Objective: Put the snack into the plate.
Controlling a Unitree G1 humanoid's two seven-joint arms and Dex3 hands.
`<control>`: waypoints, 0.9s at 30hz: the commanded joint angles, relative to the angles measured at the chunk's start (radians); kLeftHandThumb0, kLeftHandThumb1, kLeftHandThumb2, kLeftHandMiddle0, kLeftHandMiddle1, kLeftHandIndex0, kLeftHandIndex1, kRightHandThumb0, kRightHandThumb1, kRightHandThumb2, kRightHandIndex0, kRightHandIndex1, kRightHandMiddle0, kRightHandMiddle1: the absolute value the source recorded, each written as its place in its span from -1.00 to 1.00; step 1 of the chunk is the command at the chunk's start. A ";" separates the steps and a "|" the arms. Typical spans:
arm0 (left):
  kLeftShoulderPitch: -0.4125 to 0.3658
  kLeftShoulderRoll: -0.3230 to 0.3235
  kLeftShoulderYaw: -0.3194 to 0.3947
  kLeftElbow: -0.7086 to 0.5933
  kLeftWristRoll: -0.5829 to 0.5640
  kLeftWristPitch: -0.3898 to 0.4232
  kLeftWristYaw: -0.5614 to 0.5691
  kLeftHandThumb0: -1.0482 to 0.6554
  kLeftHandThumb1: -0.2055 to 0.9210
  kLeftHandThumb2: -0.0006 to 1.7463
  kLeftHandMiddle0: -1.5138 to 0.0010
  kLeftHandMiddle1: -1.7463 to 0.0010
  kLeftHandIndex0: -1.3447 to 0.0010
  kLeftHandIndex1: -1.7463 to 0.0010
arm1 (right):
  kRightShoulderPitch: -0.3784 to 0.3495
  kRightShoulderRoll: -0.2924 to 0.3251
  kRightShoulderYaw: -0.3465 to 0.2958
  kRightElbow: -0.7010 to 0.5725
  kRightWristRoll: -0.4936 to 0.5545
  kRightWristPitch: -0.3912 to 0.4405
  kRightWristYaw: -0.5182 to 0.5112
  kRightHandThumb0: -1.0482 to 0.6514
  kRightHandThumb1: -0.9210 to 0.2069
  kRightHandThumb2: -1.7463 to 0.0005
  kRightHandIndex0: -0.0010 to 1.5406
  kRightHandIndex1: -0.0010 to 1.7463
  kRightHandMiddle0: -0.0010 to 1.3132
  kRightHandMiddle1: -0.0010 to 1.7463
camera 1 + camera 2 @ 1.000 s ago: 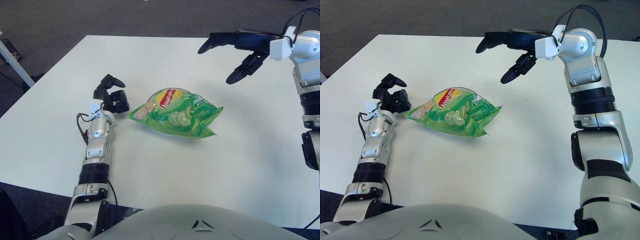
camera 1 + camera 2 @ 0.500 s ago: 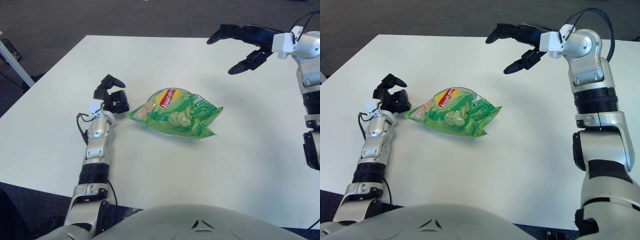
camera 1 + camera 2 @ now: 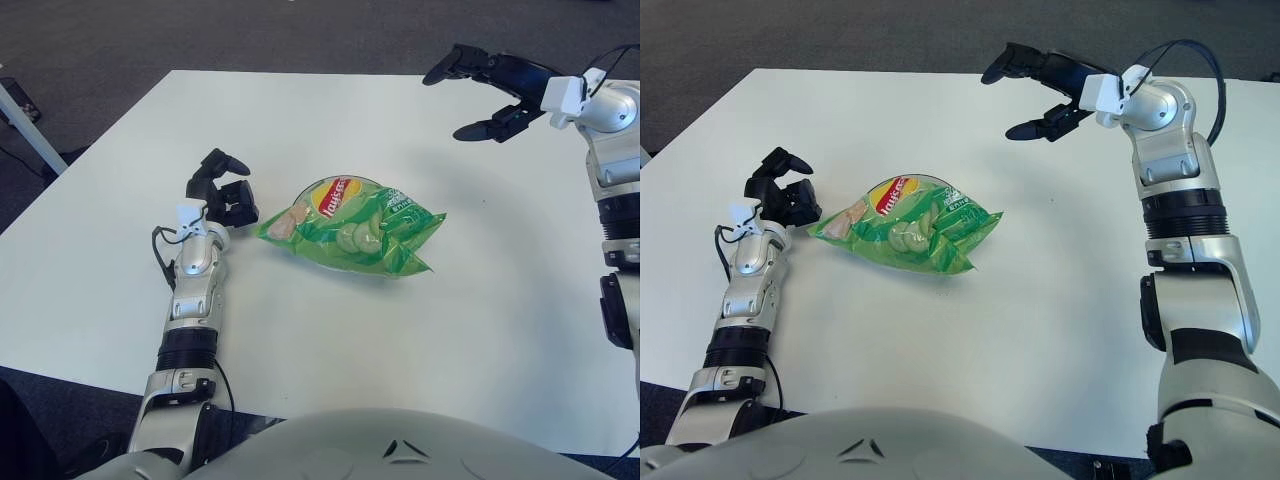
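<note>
The snack, a green Lay's chip bag [image 3: 355, 228], lies on a plate on the white table [image 3: 480, 310] a little left of centre. The plate's thin pale curved rim shows along the bag's far edge. My right hand [image 3: 447, 103] hangs in the air over the far right of the table, well behind and to the right of the bag, fingers spread and holding nothing. My left hand [image 3: 225, 195] shows just left of the bag, its fingers curled around nothing and close to the bag's left end.
Dark carpet surrounds the table. A pale table leg [image 3: 25, 125] slants at the far left edge. My own grey torso [image 3: 400, 445] fills the bottom of the view.
My right hand has pulled back and to the right, farther from the bag, and stays open. The left hand and the bag have not moved.
</note>
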 commanded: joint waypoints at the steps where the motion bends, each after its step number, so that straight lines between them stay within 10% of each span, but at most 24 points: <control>1: 0.122 -0.046 -0.011 0.072 0.007 0.009 0.003 -0.35 -0.14 0.56 -0.79 -1.00 0.04 -1.00 | 0.012 0.007 -0.015 -0.017 0.017 0.008 -0.002 -0.67 -0.51 0.27 -0.84 -0.51 -1.00 0.13; 27: 0.120 -0.043 -0.017 0.072 0.010 0.020 -0.007 -0.34 -0.11 0.54 -0.79 -1.00 0.06 -1.00 | 0.193 -0.010 -0.025 -0.386 0.106 0.094 0.117 -0.72 -0.27 0.23 -0.96 -0.43 -1.00 0.14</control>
